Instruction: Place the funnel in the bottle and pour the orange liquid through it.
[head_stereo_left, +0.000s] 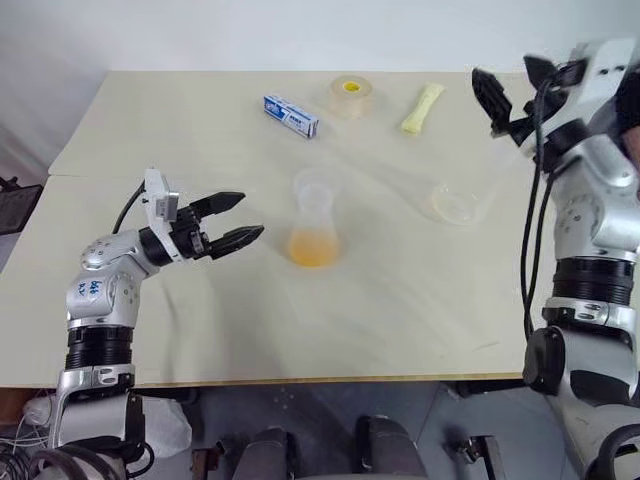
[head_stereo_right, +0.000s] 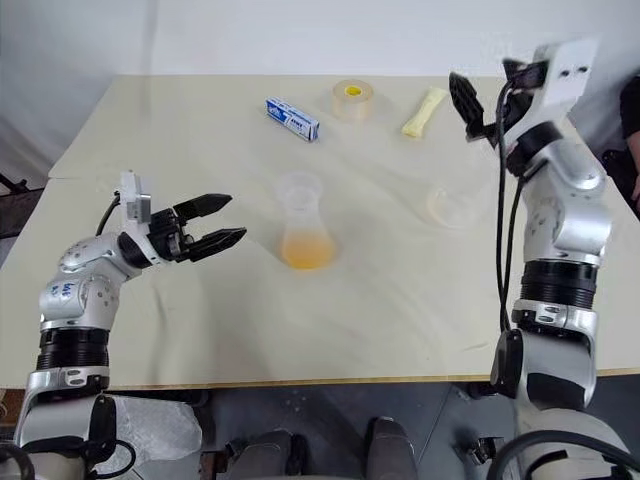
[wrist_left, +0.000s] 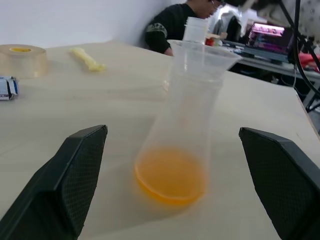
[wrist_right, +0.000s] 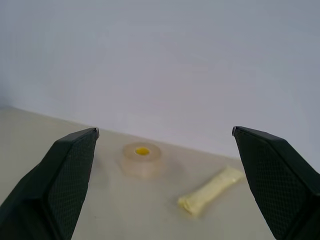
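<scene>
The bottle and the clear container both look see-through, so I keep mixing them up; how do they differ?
The bottle stands mid-table, tapering from a wide base to a narrower neck; the clear container is tall, with a narrow ridged neck, nearer the right arm. The bottle holds orange liquid; the clear container shows none. Both are clear plastic on the table, touched by neither claw.

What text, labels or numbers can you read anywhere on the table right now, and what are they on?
Blue and white box: dark print along its side, too small to read.
Tape roll: no print to be seen.
Yellow packet: no print to be seen.
Bottle with the orange liquid: no label or scale marks to be seen.
Nothing legible anywhere.
</scene>
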